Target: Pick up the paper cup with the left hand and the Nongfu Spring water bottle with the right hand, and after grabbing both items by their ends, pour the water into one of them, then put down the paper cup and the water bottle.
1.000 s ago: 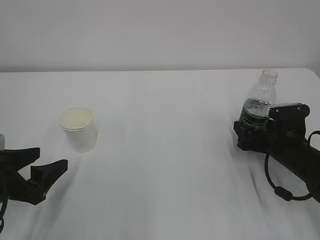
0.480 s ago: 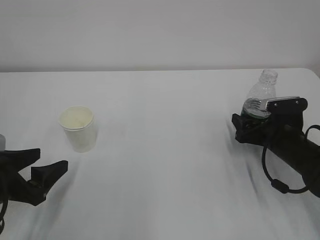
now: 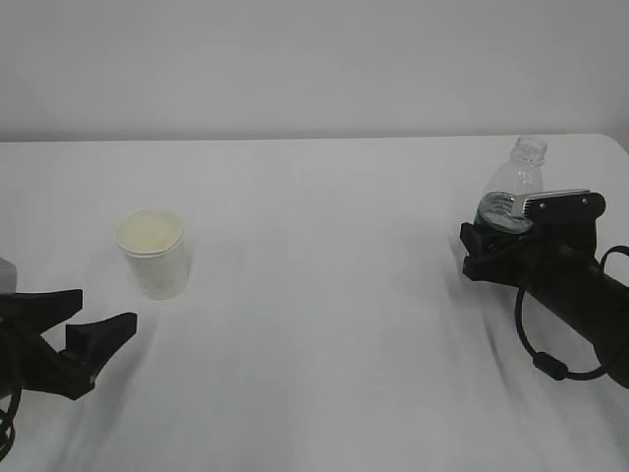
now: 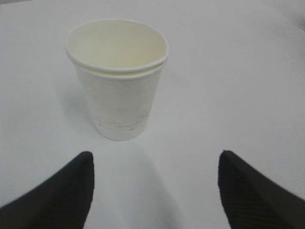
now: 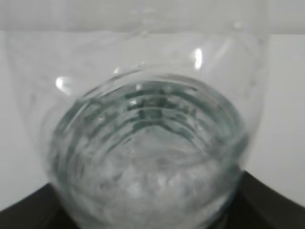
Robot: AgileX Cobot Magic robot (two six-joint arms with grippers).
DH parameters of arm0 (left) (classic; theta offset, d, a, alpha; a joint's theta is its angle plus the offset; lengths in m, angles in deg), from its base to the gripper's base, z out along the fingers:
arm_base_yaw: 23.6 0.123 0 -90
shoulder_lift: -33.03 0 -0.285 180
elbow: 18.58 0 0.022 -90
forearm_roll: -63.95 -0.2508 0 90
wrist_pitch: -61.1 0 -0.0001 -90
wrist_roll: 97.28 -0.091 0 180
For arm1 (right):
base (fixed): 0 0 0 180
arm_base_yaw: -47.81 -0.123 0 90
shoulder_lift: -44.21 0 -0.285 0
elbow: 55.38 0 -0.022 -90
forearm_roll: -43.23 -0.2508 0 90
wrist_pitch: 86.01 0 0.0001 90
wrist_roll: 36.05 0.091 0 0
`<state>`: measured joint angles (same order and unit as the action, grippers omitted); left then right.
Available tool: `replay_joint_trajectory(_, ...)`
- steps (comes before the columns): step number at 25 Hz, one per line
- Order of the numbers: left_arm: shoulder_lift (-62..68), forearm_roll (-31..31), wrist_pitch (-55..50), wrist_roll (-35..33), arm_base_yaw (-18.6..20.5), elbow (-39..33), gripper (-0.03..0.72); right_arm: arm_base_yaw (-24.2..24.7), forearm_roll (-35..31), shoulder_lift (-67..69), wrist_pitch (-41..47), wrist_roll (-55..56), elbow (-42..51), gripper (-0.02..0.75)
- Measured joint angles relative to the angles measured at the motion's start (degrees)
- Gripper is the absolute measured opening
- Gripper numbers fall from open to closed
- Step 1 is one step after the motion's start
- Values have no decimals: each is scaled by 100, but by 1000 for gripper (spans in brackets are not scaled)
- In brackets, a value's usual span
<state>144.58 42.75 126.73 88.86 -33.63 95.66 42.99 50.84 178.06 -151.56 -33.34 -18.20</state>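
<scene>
Early stage, neither item lifted. Paper cup [image 3: 153, 254] upright toward the left edge of the white surface [image 3: 324, 295], empty as far as the left wrist view shows, untouched; left gripper [image 3: 77, 334] just short of it near the front-left corner, jaws spread wide with the cup ahead of the gap. C'estbon water bottle [image 3: 513, 187] upright near the right edge, capless, water visible in the lower body; right gripper [image 3: 521, 236] set around the labelled lower body, jaws flanking it, firm clamping impossible to tell. Remaining: grasping both, lifting, pouring, setting down. Nothing else on the surface; no obstruction between cup and bottle, well apart.
</scene>
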Motion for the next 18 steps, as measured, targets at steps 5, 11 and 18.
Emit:
replay_joint_trajectory(5,0,-4,0,0,0,0,587,0,0,0,0,-67,0,466)
replay_joint_trajectory(11,0,-4,0,0,0,0,586,0,0,0,0,-149,0,421)
replay_joint_trajectory(18,0,-4,0,0,0,0,586,0,0,-106,106,-194,0,415)
